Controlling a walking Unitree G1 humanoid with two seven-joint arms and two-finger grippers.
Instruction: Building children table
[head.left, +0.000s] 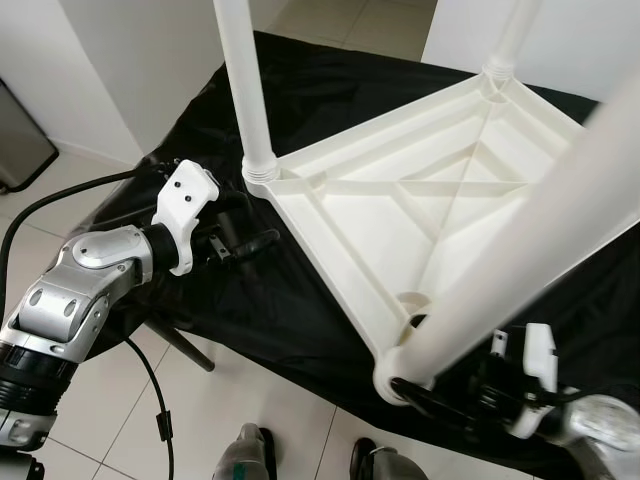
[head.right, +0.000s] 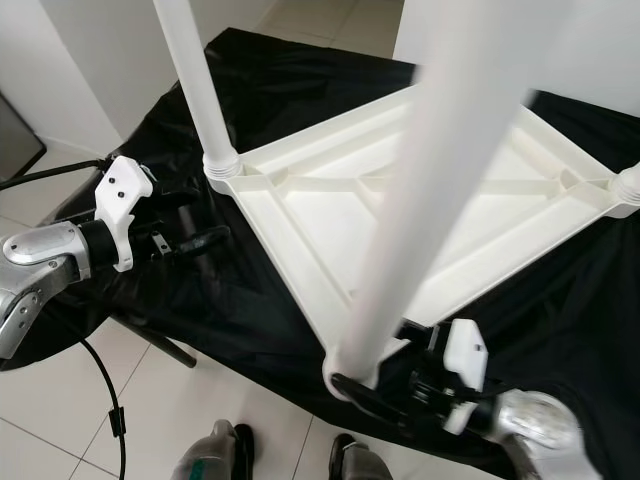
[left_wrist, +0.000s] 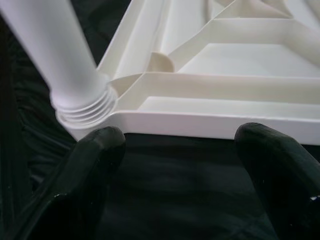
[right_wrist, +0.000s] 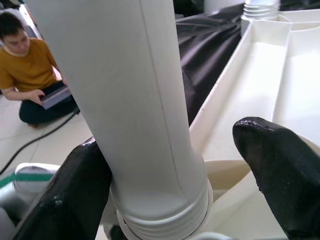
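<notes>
The right claw, at the bottom of the frame, is spread around the near white leg of the upside-down table, and a loose twist could make the leg tip crooked.

A black cloth carries the upturned white tabletop.

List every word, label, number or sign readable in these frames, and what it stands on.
None can be read. The upturned white table top, its screwed-in legs, the black cloth and both hands, left hand and right hand, carry no visible lettering. The tablet held by the seated person is too blurred to read.
</notes>
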